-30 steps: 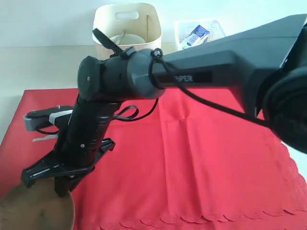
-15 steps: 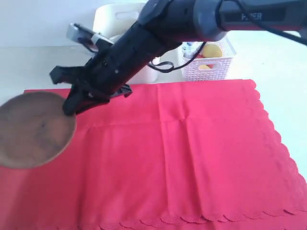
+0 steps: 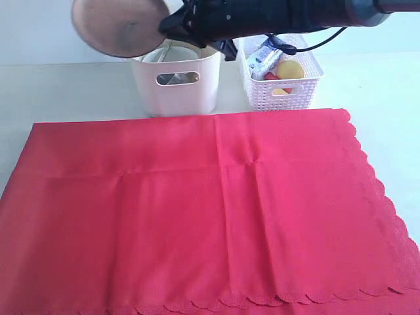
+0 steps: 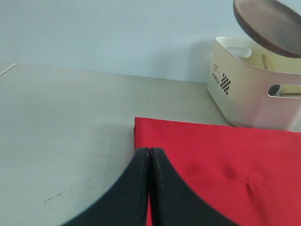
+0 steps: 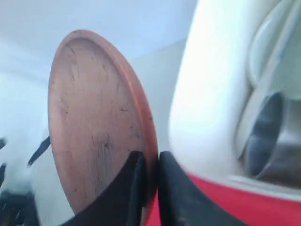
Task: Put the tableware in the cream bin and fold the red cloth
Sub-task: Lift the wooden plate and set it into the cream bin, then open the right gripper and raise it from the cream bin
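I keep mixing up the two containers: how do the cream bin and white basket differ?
The cream bin has smooth solid walls; the white basket is latticed. The bin is taller than the basket. Both stand side by side beyond the red cloth.

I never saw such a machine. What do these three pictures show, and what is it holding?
This is a robot with two black arms, each ending in a gripper. One picture sees the whole table from outside; the other two come from wrist cameras. A large red cloth lies flat on the pale table, beside a tall cream plastic bin and a white lattice basket. The right gripper pinches a brown round wooden plate by its rim above the bin. The left gripper is shut and empty.
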Tool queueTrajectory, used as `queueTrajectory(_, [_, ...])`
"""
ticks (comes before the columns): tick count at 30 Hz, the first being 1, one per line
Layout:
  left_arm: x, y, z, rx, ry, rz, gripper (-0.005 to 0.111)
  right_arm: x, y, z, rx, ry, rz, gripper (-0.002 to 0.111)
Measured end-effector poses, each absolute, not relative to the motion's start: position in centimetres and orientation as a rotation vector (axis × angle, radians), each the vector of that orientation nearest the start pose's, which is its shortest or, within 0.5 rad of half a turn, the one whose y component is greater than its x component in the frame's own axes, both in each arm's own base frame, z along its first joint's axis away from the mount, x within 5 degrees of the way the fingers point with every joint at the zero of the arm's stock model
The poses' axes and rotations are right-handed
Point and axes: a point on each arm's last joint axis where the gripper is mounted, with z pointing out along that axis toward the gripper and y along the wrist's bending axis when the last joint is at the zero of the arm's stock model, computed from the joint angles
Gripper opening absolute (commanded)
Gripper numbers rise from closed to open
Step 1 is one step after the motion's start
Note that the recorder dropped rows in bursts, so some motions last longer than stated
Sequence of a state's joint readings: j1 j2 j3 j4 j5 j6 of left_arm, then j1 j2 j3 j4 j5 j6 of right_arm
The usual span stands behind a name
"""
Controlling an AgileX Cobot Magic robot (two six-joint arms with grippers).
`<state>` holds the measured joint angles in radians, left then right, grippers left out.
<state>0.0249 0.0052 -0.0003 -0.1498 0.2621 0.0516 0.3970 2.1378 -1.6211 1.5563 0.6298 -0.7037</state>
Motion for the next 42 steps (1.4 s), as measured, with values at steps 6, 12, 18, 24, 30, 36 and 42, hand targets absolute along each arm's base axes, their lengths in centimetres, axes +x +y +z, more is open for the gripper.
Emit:
queueTrajectory(6, [5.5,-0.2,19.0,-0.075,1.747,-0.084,0.003,44.7,22.2,22.1,0.331,2.165,1.199,0.0])
queueTrajectory(12, [5.5,-0.2,19.0,-0.075,1.747,-0.084,0.003,45.2,21.7,22.0,0.417,2.139,1.142,0.0])
queueTrajectory(18, [5.5,-0.2,19.0,-0.075,1.747,-0.084,0.003,45.3,21.6,22.0,0.436,2.133,1.131,0.002])
queueTrajectory(24, [5.5,-0.2,19.0,-0.075,1.747,-0.084,0.003,45.5,21.2,21.9,0.476,2.113,1.078,0.024])
queueTrajectory(30, [5.5,-0.2,19.0,-0.075,1.747,-0.084,0.003,45.6,21.1,21.8,0.391,2.128,0.998,0.059])
queueTrajectory(36, [5.5,-0.2,19.0,-0.075,1.747,-0.084,0.003,44.6,22.2,21.7,0.258,2.198,1.12,0.045])
queueTrajectory(42, [5.5,-0.2,19.0,-0.075,1.747,-0.084,0.003,43.7,22.4,21.4,-0.006,2.279,1.031,0.0])
